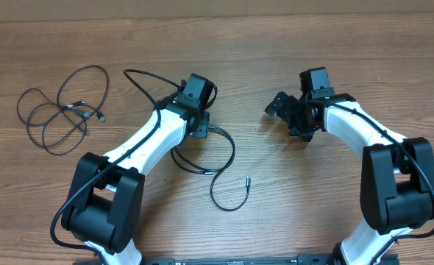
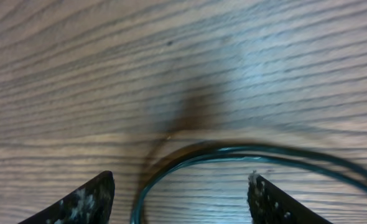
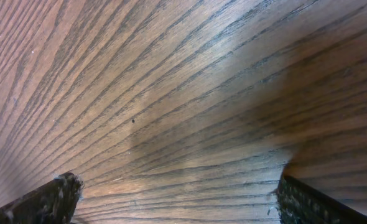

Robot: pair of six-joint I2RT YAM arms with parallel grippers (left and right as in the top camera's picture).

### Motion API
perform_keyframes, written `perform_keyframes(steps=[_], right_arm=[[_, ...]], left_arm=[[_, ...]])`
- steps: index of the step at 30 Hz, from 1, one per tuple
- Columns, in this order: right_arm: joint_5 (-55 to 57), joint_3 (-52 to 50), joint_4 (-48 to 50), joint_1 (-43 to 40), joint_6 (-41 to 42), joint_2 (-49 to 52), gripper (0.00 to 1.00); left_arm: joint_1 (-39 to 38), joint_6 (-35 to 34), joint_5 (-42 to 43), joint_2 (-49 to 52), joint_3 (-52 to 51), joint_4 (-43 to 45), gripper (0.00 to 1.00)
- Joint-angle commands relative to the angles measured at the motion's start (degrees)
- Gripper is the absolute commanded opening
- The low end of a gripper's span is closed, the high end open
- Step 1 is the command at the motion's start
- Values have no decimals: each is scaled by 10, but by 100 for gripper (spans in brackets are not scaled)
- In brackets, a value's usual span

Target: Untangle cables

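A white-and-black left robot arm [image 1: 147,140] and its matching right robot arm [image 1: 349,121] lean over a wood-grain tabletop [image 1: 312,44] during a cable-untangling job. The left tool [image 2: 180,178] hangs low over the middle of the tabletop. Its two speckled black fingers [image 2: 84,202] are spread and straddle a thin black cable [image 1: 230,151] lying flat on the wood between them. Neither finger touches the cord, so nothing is pinched.

The cord curves out from under the left tool to the right, then swings back toward the near edge in an open loop. It ends in a small silver-tipped plug [image 1: 246,180] just right of that loop. The straddling pose looks like the set-up for a pick on this one strand.

Well apart, at the far left, lies a loose tangle of thin black cables [image 1: 55,118], its loops crossing one another around two plugs. Neither tool is over it.

The right tool [image 3: 177,179] hovers over bare wood right of centre, fingers spread wide and empty. It appears to be parked clear of the left arm's reach.

With one cord alone at centre and the rest crossed over at the left, the job appears only partly done. The tangle would call for a careful pinch on a single strand.
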Motion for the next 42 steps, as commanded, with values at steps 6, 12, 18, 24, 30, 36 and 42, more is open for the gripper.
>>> perform_keyframes(steps=[6,12,18,24,30,36,42], right_arm=[[0,9,1,1,0,1,100],[0,9,1,1,0,1,100],[0,9,1,1,0,1,100],[0,9,1,1,0,1,100],[0,9,1,1,0,1,100],[0,9,1,1,0,1,100],[0,9,1,1,0,1,100]], left_arm=[[42,42,2,34,-14,6,58],[69,72,31,83,-14,28,52],[82,58,33,82,5,28,4],[82,58,118,56,71,-49,4],[82,58,207,-51,97,-66,4],[82,60,268,-164,97,-78,4],[82,108,280,-210,97,-111,4]])
